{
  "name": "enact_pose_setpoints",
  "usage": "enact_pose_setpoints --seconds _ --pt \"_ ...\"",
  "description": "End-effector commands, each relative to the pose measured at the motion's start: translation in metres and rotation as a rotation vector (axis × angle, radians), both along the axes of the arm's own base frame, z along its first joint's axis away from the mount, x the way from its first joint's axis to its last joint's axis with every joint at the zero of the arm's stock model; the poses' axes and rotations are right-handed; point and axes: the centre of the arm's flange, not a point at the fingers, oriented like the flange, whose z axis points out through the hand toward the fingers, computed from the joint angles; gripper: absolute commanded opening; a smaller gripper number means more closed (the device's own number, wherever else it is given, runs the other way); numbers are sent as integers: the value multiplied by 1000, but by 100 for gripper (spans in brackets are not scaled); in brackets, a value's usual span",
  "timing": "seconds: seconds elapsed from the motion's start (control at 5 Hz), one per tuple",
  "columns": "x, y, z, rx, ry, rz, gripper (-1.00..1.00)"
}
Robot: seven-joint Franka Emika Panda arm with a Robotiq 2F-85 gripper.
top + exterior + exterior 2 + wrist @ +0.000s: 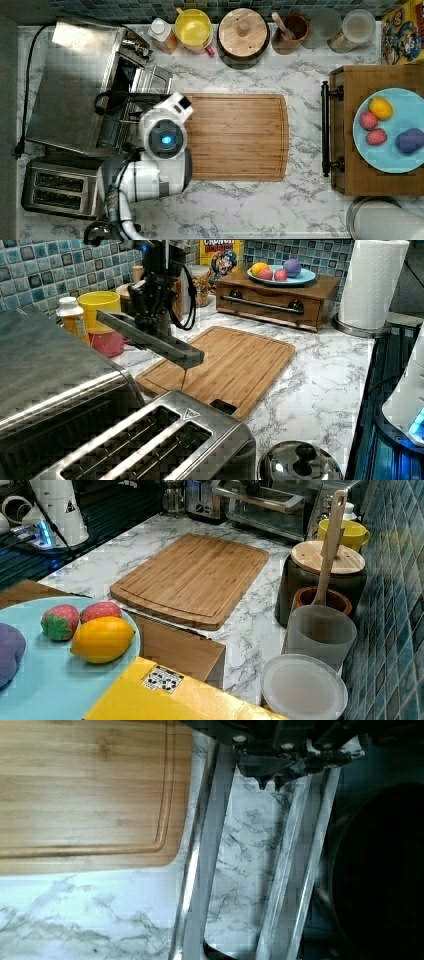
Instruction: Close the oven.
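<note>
Top view looks straight down; left and right views face oppositely across the cutting board [235,136].

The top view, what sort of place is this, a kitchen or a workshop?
Most likely a home-style kitchen counter: a marble-look countertop backed by tile, with a toaster oven and a two-slot toaster, plus a wooden cutting board.

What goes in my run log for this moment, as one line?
task: close oven | door: partly open | gripper: at door | closed: not yet

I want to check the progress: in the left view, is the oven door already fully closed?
No. In the left view the oven door is partly open, sticking out above the cutting board.
</note>
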Motion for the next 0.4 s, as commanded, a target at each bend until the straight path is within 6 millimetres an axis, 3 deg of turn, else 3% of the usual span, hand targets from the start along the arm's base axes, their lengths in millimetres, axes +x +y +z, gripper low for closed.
enact_pose_setpoints --seconds 0.2,0.4 --pt "-20 162 207 -46 -386 67 -100" --pt "-34 207 228 -185 -369 50 -100"
